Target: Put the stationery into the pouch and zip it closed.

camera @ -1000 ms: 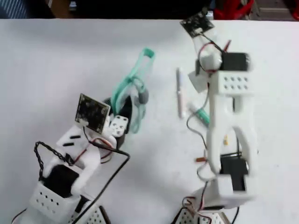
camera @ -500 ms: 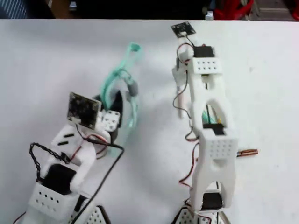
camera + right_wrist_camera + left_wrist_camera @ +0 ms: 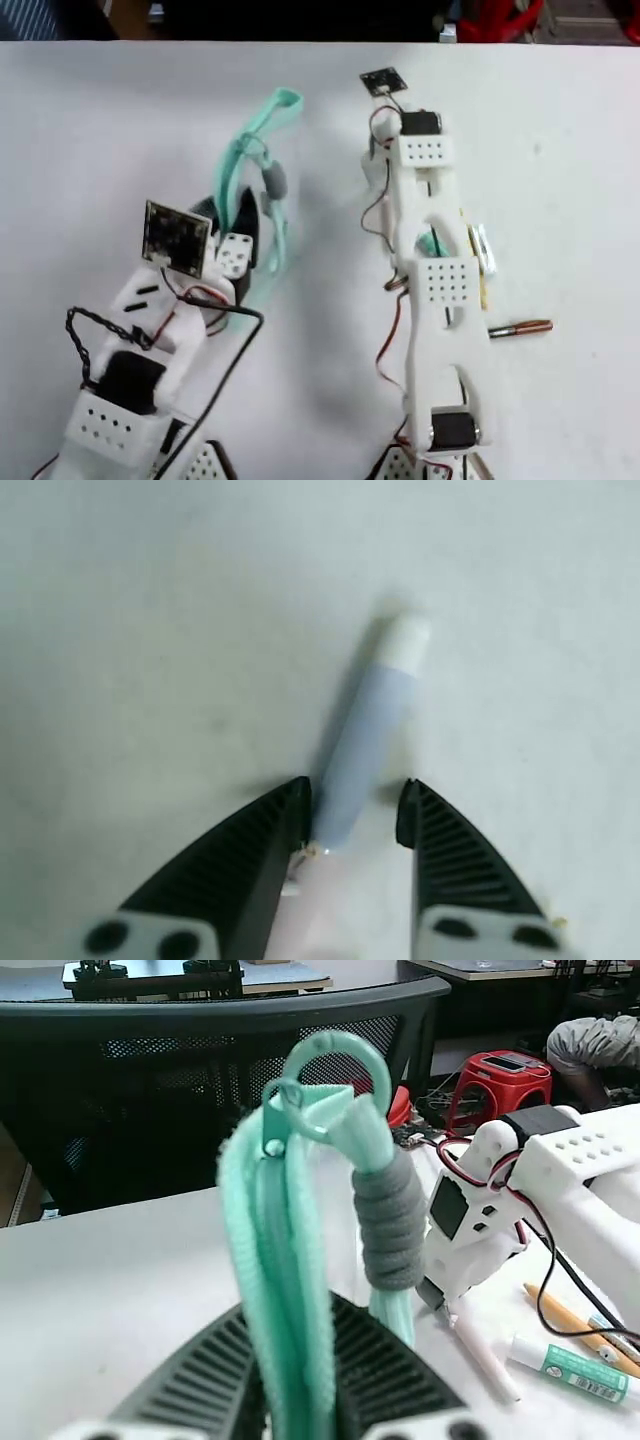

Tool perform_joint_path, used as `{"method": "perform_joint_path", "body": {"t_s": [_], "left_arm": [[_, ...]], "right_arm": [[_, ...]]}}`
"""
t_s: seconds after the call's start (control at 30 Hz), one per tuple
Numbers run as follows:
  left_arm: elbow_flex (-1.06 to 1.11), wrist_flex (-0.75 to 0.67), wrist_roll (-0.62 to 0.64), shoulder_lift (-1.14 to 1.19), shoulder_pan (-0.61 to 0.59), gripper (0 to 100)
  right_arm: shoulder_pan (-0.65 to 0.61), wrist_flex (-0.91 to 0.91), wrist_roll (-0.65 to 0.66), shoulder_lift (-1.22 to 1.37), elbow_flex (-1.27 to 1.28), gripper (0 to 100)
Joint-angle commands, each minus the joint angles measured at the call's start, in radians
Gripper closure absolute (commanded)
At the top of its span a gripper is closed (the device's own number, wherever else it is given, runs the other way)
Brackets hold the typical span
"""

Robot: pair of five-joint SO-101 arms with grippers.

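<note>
The left fingers (image 3: pixel 200 1380) clamp the pouch (image 3: pixel 290 1260); the right fingers (image 3: pixel 250 850), apart, straddle the pen (image 3: pixel 365 730). An off-centre grip may let it swivel.

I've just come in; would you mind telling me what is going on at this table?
Two robot arms are packing stationery into a mint-green pouch. The left end effector is clamped on the pouch, holding it upright. The right end effector is down at the table, its jaws open on either side of a pale pen lying there, not yet closed on it. A brown pen lies on the table beside the right arm, not yet packed.
</note>
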Motion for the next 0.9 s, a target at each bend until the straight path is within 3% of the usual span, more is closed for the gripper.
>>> {"method": "perform_joint_path", "body": {"t_s": [0.0,0.1,0.27,0.43,0.7,0.87], "left_arm": [[0.020,0.005,0.006,0.021,0.015,98],[0.018,0.006,0.006,0.021,0.015,98],[0.015,0.021,0.011,0.019,0.016,98],[-0.017,0.175,0.006,-0.084,0.091,98],[0.107,0.282,-0.052,-0.539,0.122,98],[0.117,0.272,-0.052,-0.503,0.124,98]], "right_arm": [[-0.028,0.025,0.077,0.027,-0.089,86.1],[-0.042,0.053,0.157,0.045,-0.103,99.7],[-0.033,0.188,0.166,-0.031,-0.236,97.8],[-0.015,0.189,0.129,-0.216,-0.256,98.1],[-0.067,0.191,0.074,-0.731,-0.060,98.1],[-0.249,0.168,-0.014,-1.205,0.176,98.1]]}}
